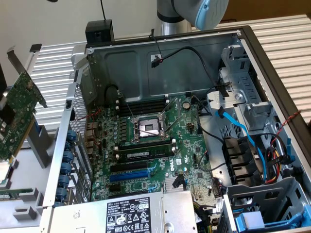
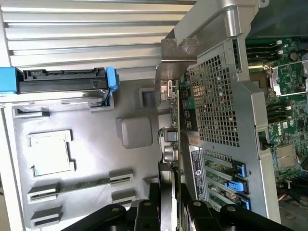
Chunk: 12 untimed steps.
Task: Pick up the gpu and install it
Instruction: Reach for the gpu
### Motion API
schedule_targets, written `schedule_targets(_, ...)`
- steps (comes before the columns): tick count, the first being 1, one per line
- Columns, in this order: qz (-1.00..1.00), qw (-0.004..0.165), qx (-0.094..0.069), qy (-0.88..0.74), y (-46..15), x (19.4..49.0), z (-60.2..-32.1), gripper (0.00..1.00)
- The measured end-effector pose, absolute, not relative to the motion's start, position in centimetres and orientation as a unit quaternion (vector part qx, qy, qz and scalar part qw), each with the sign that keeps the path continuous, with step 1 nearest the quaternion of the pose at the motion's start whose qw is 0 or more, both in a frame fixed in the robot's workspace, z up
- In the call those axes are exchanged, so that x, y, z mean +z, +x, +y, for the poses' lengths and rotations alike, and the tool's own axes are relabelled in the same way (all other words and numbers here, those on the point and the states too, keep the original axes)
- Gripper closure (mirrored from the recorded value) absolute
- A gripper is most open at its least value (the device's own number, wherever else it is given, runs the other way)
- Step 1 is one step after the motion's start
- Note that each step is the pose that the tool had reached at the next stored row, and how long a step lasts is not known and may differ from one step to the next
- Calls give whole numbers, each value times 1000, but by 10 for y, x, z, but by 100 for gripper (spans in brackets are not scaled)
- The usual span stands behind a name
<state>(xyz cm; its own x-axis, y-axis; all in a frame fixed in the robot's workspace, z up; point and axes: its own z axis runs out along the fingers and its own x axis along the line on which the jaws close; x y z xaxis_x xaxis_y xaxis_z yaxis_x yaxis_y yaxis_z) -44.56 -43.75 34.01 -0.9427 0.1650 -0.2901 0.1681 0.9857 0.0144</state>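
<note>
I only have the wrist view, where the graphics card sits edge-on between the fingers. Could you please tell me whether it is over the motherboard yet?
Observer: Not yet. In the exterior view the graphics card is in the air outside the computer case, on the exterior view's left of it.
Operator: Thank you. How is it oriented?
Observer: It is tilted, with its green circuit face toward that camera.
Operator: And is a slot free for it?
Observer: The long blue slot on the motherboard has nothing plugged into it.
</note>
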Motion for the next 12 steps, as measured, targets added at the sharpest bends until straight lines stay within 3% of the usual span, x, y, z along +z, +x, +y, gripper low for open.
schedule_targets(3,989,122,-6,85,-446,340,-438,73)
schedule_targets(12,989,119,-6,85,-446,359,-438,73)
